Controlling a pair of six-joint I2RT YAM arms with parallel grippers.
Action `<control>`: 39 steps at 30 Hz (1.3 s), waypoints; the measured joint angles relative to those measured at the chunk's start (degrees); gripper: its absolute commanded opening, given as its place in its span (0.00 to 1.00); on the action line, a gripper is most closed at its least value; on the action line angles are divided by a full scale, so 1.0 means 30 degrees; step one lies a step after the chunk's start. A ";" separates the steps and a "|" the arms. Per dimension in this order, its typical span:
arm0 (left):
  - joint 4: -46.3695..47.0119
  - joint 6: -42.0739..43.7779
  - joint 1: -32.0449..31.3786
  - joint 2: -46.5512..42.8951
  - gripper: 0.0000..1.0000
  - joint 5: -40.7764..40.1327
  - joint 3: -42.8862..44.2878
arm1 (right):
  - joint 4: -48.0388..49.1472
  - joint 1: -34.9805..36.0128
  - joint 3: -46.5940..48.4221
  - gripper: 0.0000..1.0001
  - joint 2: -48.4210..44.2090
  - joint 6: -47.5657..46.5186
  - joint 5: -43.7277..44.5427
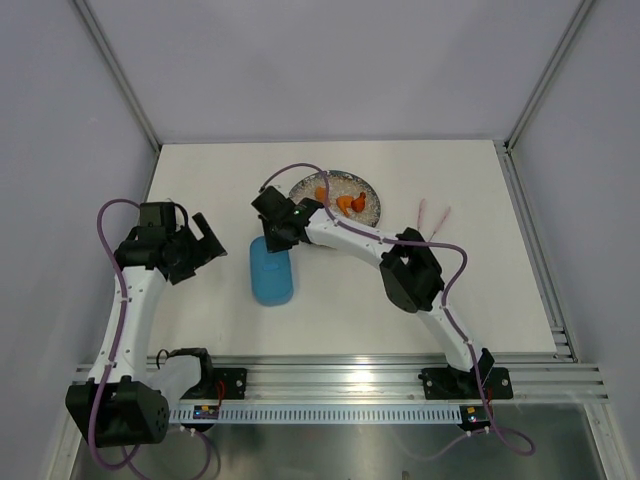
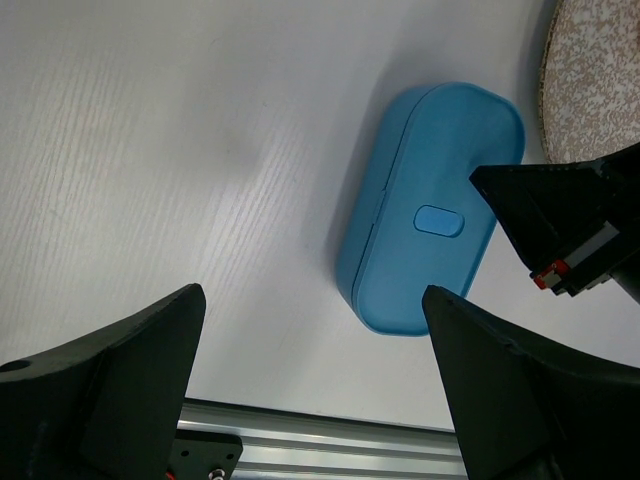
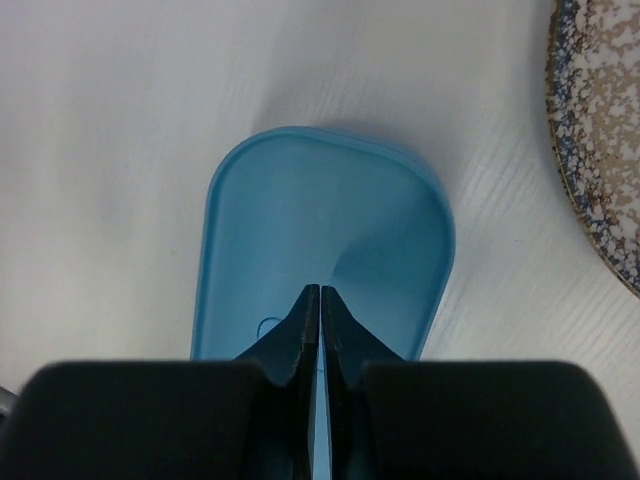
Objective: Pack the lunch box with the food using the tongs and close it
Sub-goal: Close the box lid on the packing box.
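- Closest to the lens, the metal rail (image 1: 400, 378) carries both bases: left arm (image 1: 130, 300) bends up the left side, right arm (image 1: 410, 270) reaches in across the middle.
- White surface (image 1: 200, 180) spreads out beyond the rail, carrying everything.
- Left gripper (image 2: 310, 300) hangs off to the left of the lunch box (image 1: 271, 275), jaws spread wide, nothing between them.
- Right gripper (image 3: 320, 290) is down at the far end of the box, jaws all but together with just a hairline slit, tips right at the blue lid (image 3: 330, 200). Whether they pinch anything, I cannot tell.
- That lunch box lies mid-surface, lid on, long axis running near to far.
- Speckled plate (image 1: 378, 200) sits just beyond it, to the right.
- Tongs (image 1: 422, 210) lie right of the plate, apart from both grippers.
- Smallest of all, orange chunks (image 1: 347, 203) sit on the plate.
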 measured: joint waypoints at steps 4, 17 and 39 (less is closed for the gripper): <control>0.0000 -0.0007 0.0000 0.0000 0.95 -0.0029 0.0000 | -0.0328 0.0554 0.0248 0.09 -0.0627 -0.0372 0.0233; -0.0022 0.0022 0.0124 0.0226 0.95 -0.0510 0.0189 | 0.1384 0.2572 -0.5260 0.09 -0.3067 0.0211 -0.0772; -0.0015 0.0007 0.0175 0.0262 0.95 -0.0503 0.0189 | 0.0226 0.1137 -0.0423 0.13 -0.2739 -0.0823 0.0532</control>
